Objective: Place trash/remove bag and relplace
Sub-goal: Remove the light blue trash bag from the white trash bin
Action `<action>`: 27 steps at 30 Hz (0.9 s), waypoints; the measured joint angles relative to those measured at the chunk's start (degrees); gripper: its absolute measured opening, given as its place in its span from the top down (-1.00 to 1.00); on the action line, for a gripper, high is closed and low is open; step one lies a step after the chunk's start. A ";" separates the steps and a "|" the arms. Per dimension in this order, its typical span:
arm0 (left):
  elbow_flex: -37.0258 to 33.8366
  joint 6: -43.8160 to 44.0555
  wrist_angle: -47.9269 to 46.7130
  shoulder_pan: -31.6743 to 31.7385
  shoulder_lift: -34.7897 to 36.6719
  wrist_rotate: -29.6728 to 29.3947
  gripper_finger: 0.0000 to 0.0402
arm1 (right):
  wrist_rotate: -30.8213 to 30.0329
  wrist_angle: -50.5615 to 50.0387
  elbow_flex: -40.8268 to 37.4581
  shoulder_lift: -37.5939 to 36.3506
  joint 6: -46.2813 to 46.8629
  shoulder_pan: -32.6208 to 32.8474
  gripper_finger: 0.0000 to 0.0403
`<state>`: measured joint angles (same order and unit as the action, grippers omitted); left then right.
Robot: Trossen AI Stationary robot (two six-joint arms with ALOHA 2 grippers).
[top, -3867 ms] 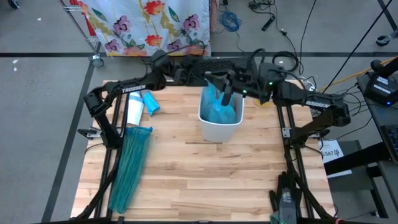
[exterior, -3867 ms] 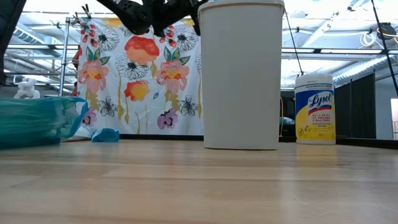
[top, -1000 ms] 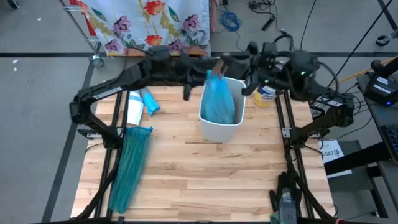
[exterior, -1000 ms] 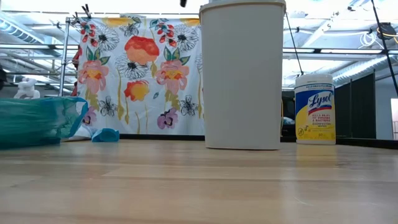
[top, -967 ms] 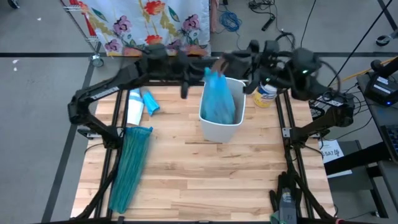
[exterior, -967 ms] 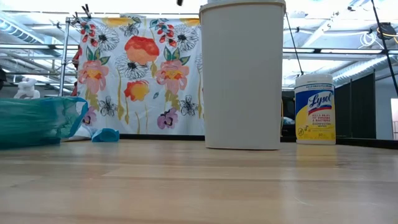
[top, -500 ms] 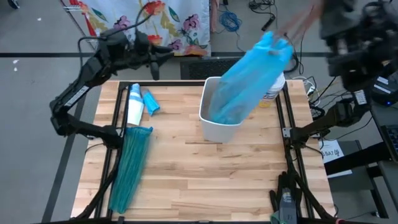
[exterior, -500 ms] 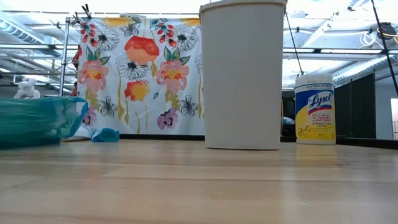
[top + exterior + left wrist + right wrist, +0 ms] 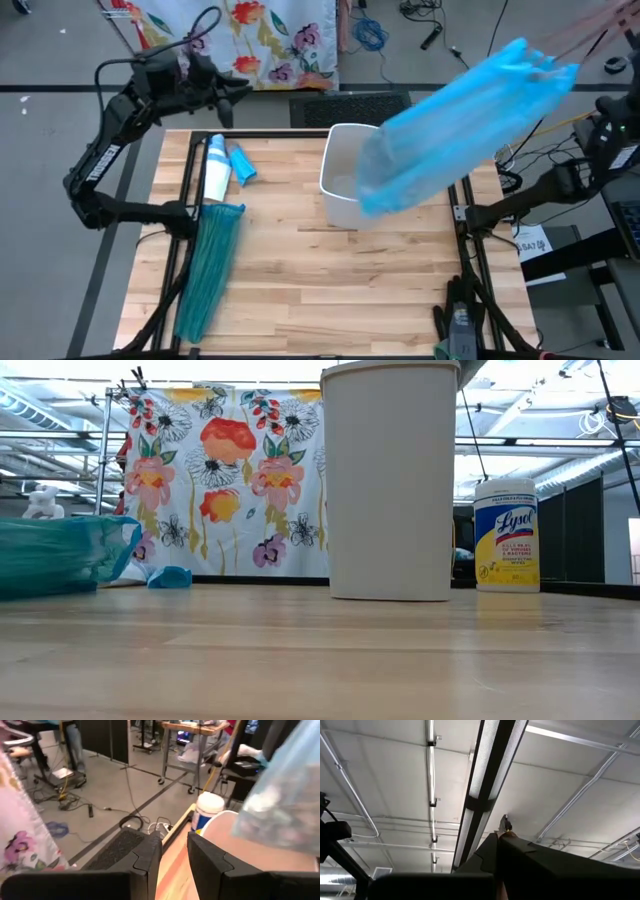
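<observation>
The wooden surface [image 9: 330,280] carries all the things, and above its far right part hangs the pale-blue bag [image 9: 450,130], which is the largest thing in the high view. The bag is lifted out of the white bin [image 9: 340,190] and stretches slanted from over the bin's mouth up toward the far right corner of the picture, where its gathered top is; what holds that top is blurred there. In the left wrist view the bag [image 9: 285,800] is translucent and some pale lumps show through it, but what they are cannot be told. The bin stands upright near the far edge of the surface, in the middle, and in the low view it [image 9: 390,480] is a tall white box with rounded corners. At the left edge of the surface lies the long teal-green bag [image 9: 207,270], stretched flat along that edge. The left arm is raised beyond the far left corner of the surface, and its left gripper [image 9: 235,92] is well apart from the bin; in its own wrist view its fingers [image 9: 145,857] stand a little apart with nothing between them. The right gripper [image 9: 502,836] points up at the ceiling, and its fingers are pressed together; whether bag plastic is between them cannot be told. A canister of wipes [image 9: 506,535] stands upright just beside the bin on its right. A white tube [image 9: 215,172] and a small blue packet [image 9: 242,164] lie side by side near the far left corner.
</observation>
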<state>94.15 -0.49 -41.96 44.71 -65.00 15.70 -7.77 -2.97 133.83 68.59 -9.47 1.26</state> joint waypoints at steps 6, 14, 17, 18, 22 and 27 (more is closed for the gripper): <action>0.00 1.51 -2.46 0.37 0.88 -0.38 0.50 | -2.88 -4.06 -0.01 -3.72 0.82 -0.02 1.00; 0.00 3.21 -4.42 0.37 1.08 -0.32 0.50 | -5.78 -8.88 -0.03 -8.32 2.26 -0.02 1.00; 0.00 3.22 -5.99 0.30 1.07 -0.27 0.50 | -5.74 -8.93 -0.05 -9.73 2.99 -0.02 1.00; 0.00 3.28 -6.64 0.30 1.06 -0.28 0.50 | -5.71 -8.94 -0.05 -10.27 2.99 -0.02 1.00; 0.00 6.35 -8.62 0.24 1.08 -0.26 0.50 | -5.51 -9.91 -0.01 -12.13 3.10 -0.02 1.00; 0.00 10.45 -10.42 0.11 1.08 -0.15 0.50 | -5.91 -21.64 0.06 -13.93 8.21 -0.02 1.00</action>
<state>94.15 9.95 -52.38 44.82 -63.92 15.55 -13.68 -24.61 133.88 54.66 -1.25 1.23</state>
